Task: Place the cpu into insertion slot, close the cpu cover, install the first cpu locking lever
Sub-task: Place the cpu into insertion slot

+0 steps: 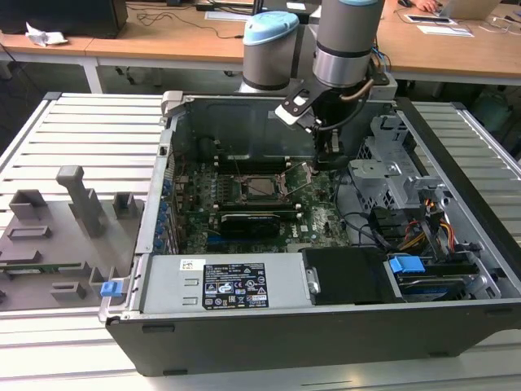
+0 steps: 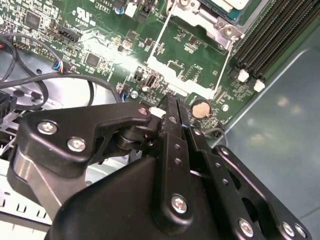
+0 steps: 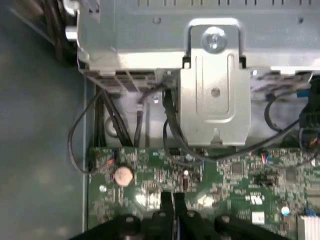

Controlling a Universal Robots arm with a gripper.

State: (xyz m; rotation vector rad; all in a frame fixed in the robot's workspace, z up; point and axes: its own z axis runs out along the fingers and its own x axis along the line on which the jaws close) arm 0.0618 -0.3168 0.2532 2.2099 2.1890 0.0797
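The cpu [image 1: 263, 186] lies pale and flat in the insertion slot [image 2: 220, 27] on the green motherboard [image 1: 321, 216]; one corner of the cpu [image 2: 227, 4] appears in the second wrist view. The cpu cover [image 2: 182, 82], a thin silver frame, stands open beside the slot, with board showing through its cut-out centre. My gripper [image 1: 330, 151] hangs low inside the case, to the exterior view's right of the socket and past the open cover. Its black fingers [image 2: 172, 112] are nearly closed with a narrow gap between them, and their tips [image 3: 166, 200] hover just above the board near a coin battery [image 3: 123, 175].
A metal drive cage [image 3: 215, 95] with bundled cables [image 1: 370, 232] stands to the exterior view's right of the gripper. Long black memory slots [image 2: 270, 30] run beside the socket. A black expansion card [image 1: 256, 220] and the power supply [image 1: 232, 285] sit nearer the front. A grey fixture tray [image 1: 57, 236] lies outside the case.
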